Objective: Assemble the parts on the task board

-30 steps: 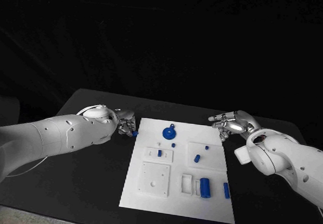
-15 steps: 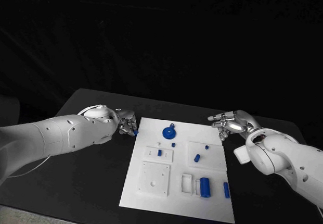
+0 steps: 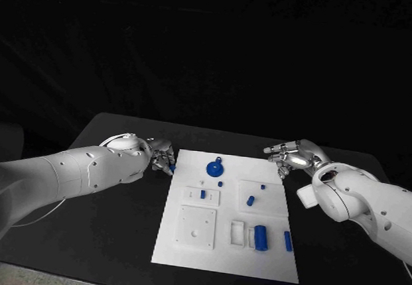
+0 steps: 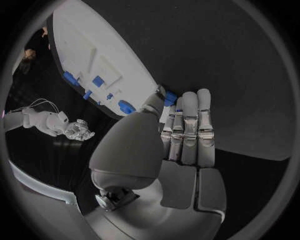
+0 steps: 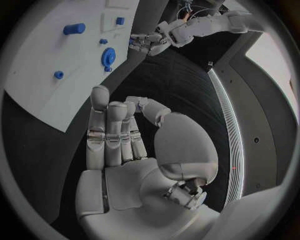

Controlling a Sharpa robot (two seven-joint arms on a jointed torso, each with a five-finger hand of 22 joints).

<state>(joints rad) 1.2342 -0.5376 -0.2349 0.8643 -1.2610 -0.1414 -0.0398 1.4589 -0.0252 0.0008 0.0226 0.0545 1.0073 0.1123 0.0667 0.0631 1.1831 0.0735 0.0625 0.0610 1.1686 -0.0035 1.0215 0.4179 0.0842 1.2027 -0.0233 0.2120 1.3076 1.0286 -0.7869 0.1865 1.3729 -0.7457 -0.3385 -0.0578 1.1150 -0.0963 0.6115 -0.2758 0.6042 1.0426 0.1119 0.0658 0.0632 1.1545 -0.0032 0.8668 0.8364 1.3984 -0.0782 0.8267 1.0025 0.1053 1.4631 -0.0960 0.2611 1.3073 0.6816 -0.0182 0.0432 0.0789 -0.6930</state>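
A small blue part (image 4: pixel 170 97) is pinched at the fingertips of the left hand (image 3: pixel 159 157), just beside the task board (image 3: pixel 188 247) at its far left corner. The right hand (image 3: pixel 295 156) is held empty, fingers loosely spread, beside the board's far right corner. A round blue gear-like part (image 3: pixel 216 166) is seen on the board between them.

Not much besides the main stuff here, just the black bench (image 3: pixel 84 232) everything sits on. Behind it there's a dark backdrop (image 3: pixel 213 50), looks like black cloth, and that's about it.
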